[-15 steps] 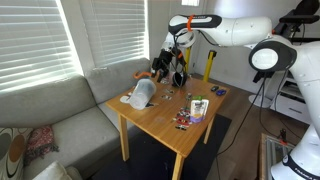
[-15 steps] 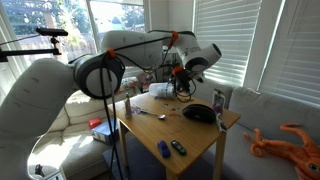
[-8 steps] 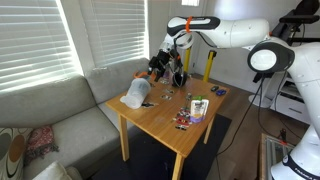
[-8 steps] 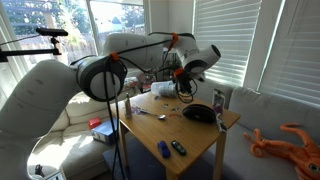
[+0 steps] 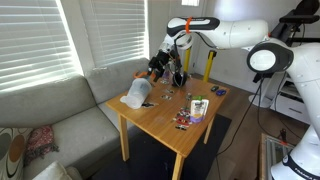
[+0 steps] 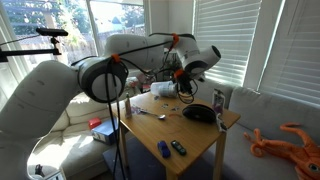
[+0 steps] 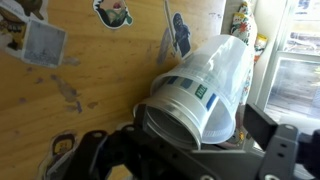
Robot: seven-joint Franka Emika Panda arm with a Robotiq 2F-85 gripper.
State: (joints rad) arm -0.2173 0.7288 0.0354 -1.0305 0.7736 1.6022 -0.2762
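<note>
At the far corner of the wooden table (image 5: 165,118), in an exterior view, a clear plastic cup (image 5: 138,94) lies on its side on the tabletop. The gripper (image 5: 160,69) hangs above the table's back edge, just beside the cup and apart from it.

Seen across the table (image 6: 192,132) in an exterior view, the cup (image 6: 160,90) rests near the far edge, with the gripper (image 6: 181,81) close beside and slightly above.

From the wrist view, the cup (image 7: 200,88) lies tilted on the table (image 7: 90,75). Its banded rim end points at the gripper (image 7: 185,160), whose jaws stand wide, one each side, holding nothing.
</note>
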